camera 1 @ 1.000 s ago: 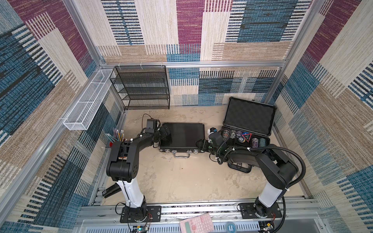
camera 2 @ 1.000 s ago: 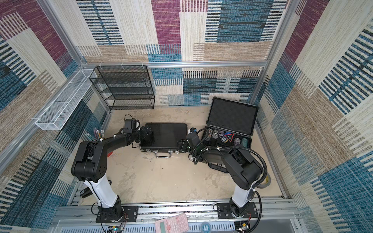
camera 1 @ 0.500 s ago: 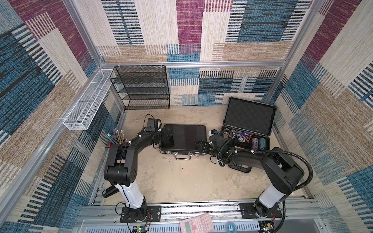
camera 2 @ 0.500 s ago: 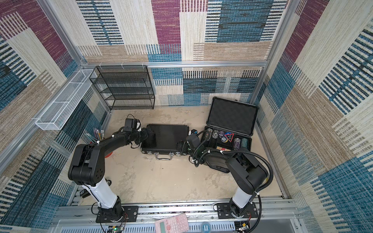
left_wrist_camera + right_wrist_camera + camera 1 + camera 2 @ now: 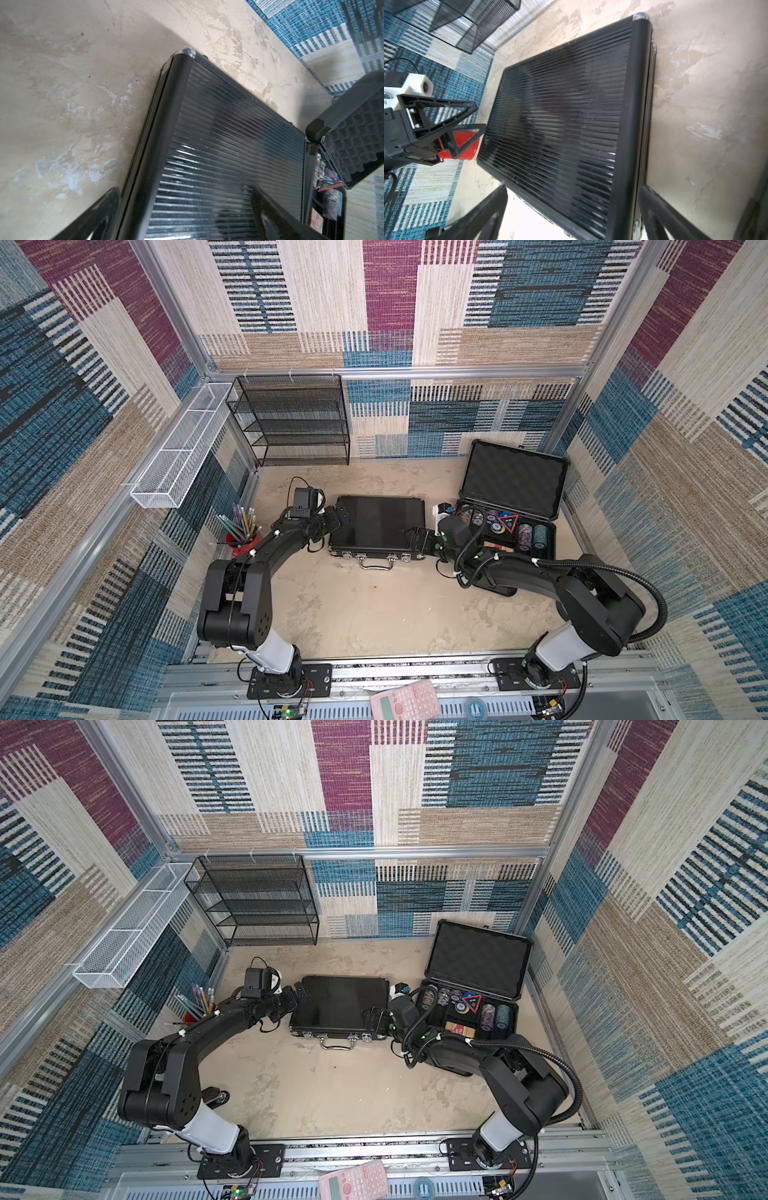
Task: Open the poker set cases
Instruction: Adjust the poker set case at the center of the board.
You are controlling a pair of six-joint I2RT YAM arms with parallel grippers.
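Note:
The slim black ribbed case (image 5: 378, 526) lies shut in the middle of the floor, with its silver latches and handle (image 5: 376, 563) on the near side. My left gripper (image 5: 338, 516) is at its left end, open. In the left wrist view this gripper (image 5: 185, 214) has one finger beside the case's edge and one over the ribbed lid (image 5: 228, 135). My right gripper (image 5: 417, 539) is open at the case's right end, straddling its near corner (image 5: 573, 214). The thicker case (image 5: 505, 531) stands open to the right, with its foam lid (image 5: 515, 479) up and chips inside.
A black wire-mesh rack (image 5: 299, 418) stands at the back wall, and a white wire basket (image 5: 178, 448) hangs on the left wall. A red cup of pencils (image 5: 243, 531) is by my left arm. A pink calculator (image 5: 405, 699) lies on the front rail.
Both grippers' jaws have spread wider at the ends of the slim case. The arms have drawn back and the grippers have risen a little, and the slim case still lies shut.

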